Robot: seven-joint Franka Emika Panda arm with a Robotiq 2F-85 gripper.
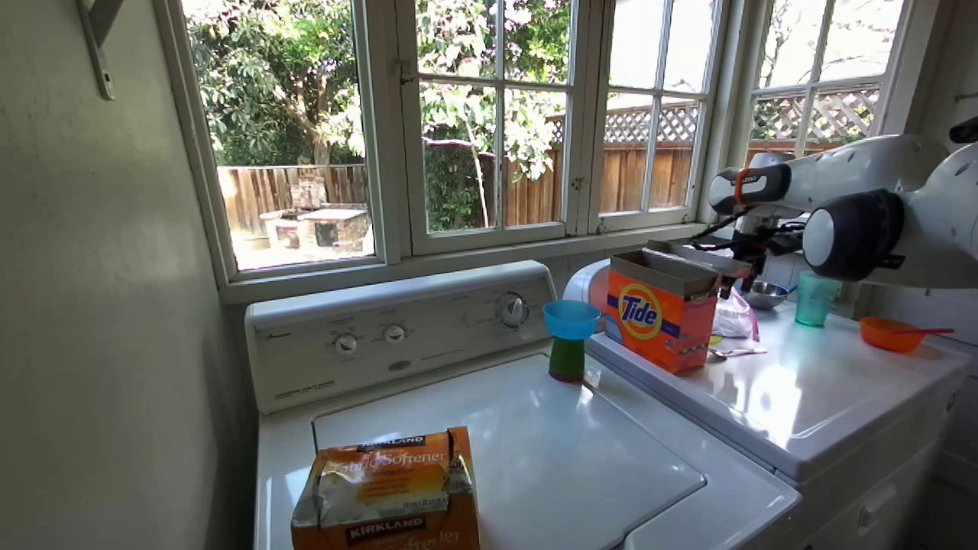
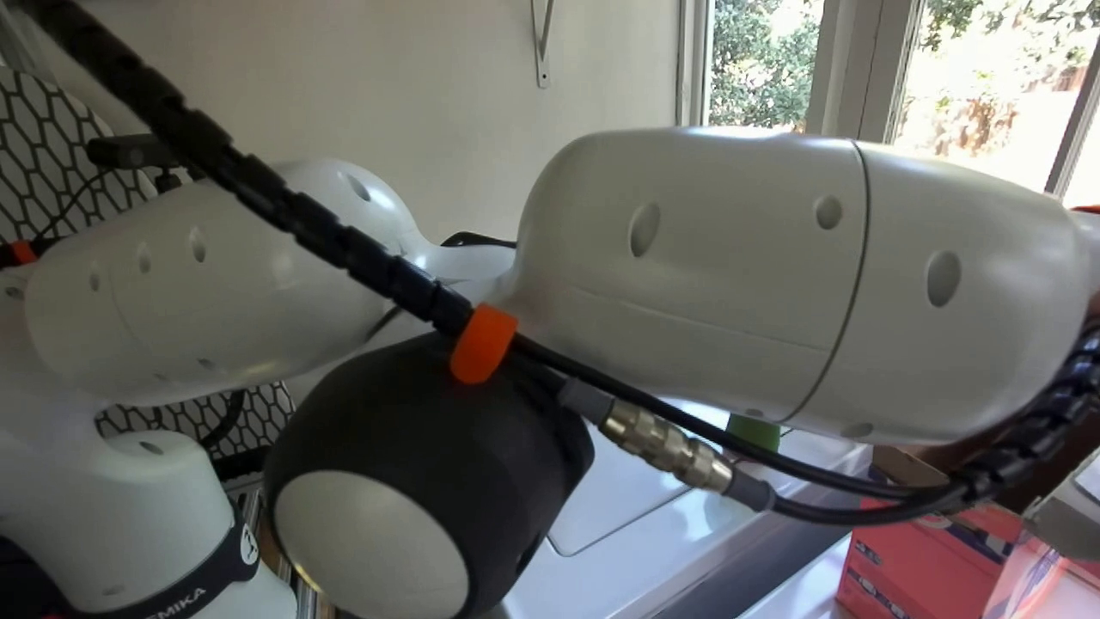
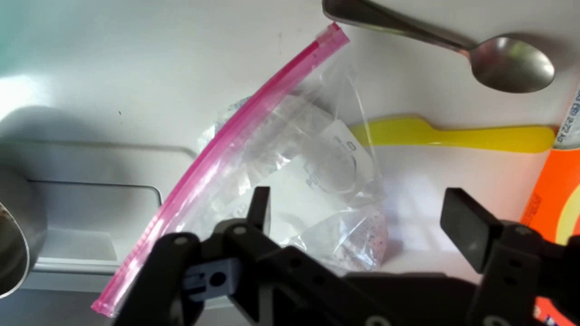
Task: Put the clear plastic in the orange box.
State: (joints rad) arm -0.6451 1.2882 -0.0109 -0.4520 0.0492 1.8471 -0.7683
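The clear plastic (image 3: 312, 176), a see-through bag with a pink zip strip, lies crumpled on the white appliance top in the wrist view. My gripper (image 3: 358, 203) is open above it, fingers wide apart with nothing gripped; one finger (image 3: 260, 206) overlaps the bag in the picture, the opposite finger (image 3: 469, 226) is off to its right. Part of the orange box (image 3: 559, 194) shows at the right edge there. In an exterior view the orange box (image 1: 661, 313) stands upright, open at the top, with the clear plastic (image 1: 735, 319) just behind it, below the gripper.
A yellow knife (image 3: 453, 133) and a metal spoon (image 3: 512, 65) lie beside the bag. A metal bowl (image 3: 16, 235) is to the left. Also nearby are a teal cup (image 1: 816, 298), an orange bowl (image 1: 890, 334) and stacked cups (image 1: 569, 336). The arm (image 2: 687, 275) blocks much of an exterior view.
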